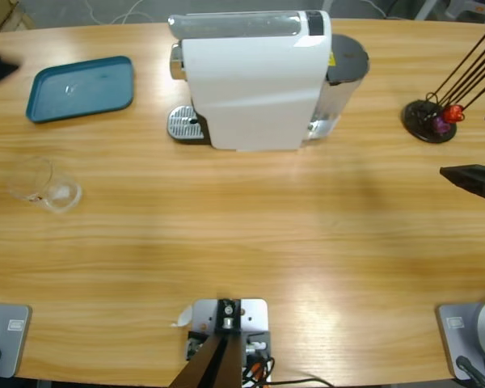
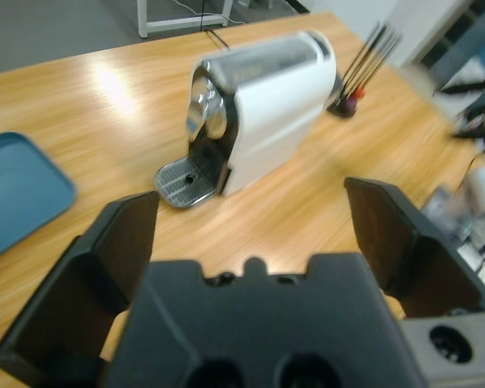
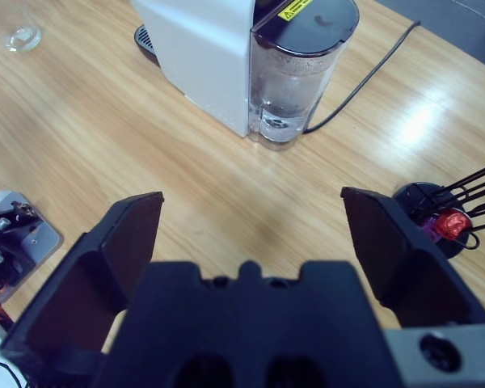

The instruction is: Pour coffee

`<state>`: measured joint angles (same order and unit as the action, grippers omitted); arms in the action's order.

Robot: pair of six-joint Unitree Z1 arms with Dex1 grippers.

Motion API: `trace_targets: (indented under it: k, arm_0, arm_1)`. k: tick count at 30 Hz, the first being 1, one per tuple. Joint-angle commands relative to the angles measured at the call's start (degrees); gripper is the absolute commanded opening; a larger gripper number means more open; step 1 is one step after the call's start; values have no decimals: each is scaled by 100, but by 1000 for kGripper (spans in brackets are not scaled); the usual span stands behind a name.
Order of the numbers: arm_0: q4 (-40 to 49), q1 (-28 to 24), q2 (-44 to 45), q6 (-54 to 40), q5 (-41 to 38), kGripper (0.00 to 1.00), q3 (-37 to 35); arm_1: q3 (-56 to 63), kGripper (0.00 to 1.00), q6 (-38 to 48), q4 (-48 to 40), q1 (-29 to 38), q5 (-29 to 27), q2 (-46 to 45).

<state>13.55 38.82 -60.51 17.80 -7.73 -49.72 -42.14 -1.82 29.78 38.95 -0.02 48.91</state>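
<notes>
Although the coffee machine (image 1: 255,77) stands ready at the middle of the bench (image 1: 242,250), nothing suggests the pour has begun. The clear glass (image 1: 44,184) sits near the bench's left edge, well apart from the machine's drip tray (image 1: 183,124), with nothing under the spout. Whether any coffee lies in the glass cannot be told; it looks almost empty. The left tool (image 2: 250,234) hangs over the bench with its jaws spread wide and nothing between them, facing the machine's spout side. The right tool (image 3: 255,222) is likewise spread and empty, facing the water tank (image 3: 295,77). A teal tray (image 1: 81,87) and a capsule stand (image 1: 432,120) lie untouched. By my judgement every step remains: fetching the glass, then pouring.
</notes>
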Motion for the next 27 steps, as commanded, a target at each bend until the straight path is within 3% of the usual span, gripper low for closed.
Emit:
trace_targets:
  k: [1, 5, 7, 9, 14, 24, 27]
  arm_0:
    - [-774, -41, -1947, 1841, 26, 996, -703]
    - [-890, -50, -2450, 2416, 26, 964, -1110]
    - [-884, -110, -2601, 2614, -34, 827, -1232]
    - [-874, -226, -2682, 3033, -122, 785, -1221]
    - [-881, -521, -2926, 3456, -503, 775, -1235]
    - [-890, -551, -3538, 3532, -784, 762, -1418]
    - [-890, -551, -3578, 3544, -809, 548, -1497]
  arm_1:
    - [224, 973, 33, -122, 51, -26, -141]
    - [250, 973, 49, -157, 57, -18, -173]
    - [250, 973, 56, -166, 55, -25, -180]
    - [250, 973, 68, -166, 55, -32, -176]
    - [250, 973, 77, -166, 53, -33, -183]
    - [268, 973, 77, -222, 60, -18, -139]
    - [268, 973, 77, -227, 58, -16, -125]
